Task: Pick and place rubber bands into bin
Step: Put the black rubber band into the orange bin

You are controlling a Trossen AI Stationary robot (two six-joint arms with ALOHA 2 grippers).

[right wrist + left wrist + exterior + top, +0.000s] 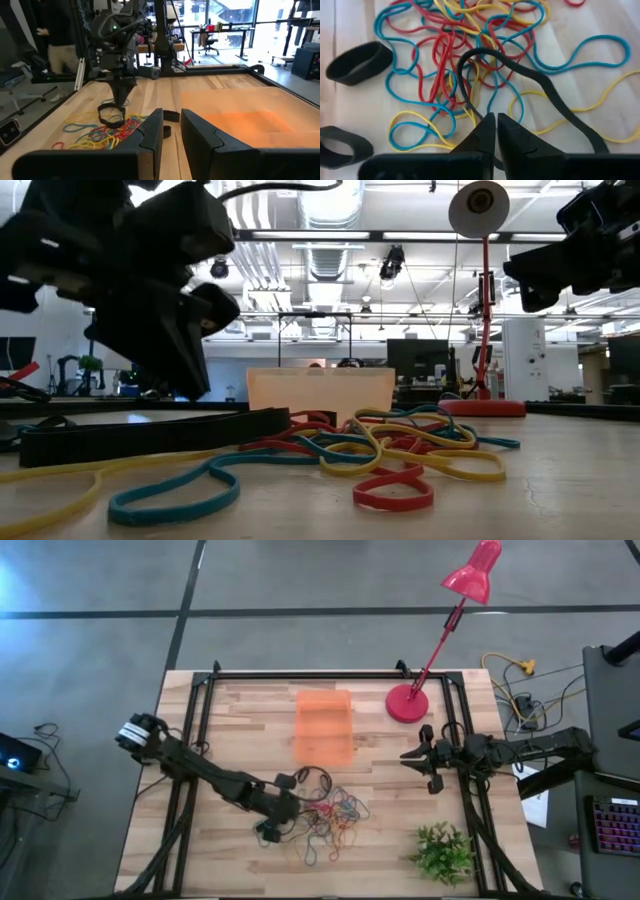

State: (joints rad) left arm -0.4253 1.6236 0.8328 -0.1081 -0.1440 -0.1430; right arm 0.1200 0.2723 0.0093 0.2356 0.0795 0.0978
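Note:
A tangle of red, blue and yellow rubber bands lies on the wooden table near its front edge. Beyond it toward the far edge stands the translucent orange bin. My left gripper slants down over the near left side of the pile, shut and empty above a thin black rubber band. At the table's right side my right gripper is held level, pointing toward the pile, open with nothing between its fingers. My left gripper has the thin black band just below its two fingertips, coming from above at a slant. In the right wrist view the band lies below the fingers as an open loop.
Two wide black bands lie beside the pile, and a black cable loop arches from my left gripper. A red desk lamp's base stands right of the bin. A small green plant sits at the front right. Black frame rails border the table.

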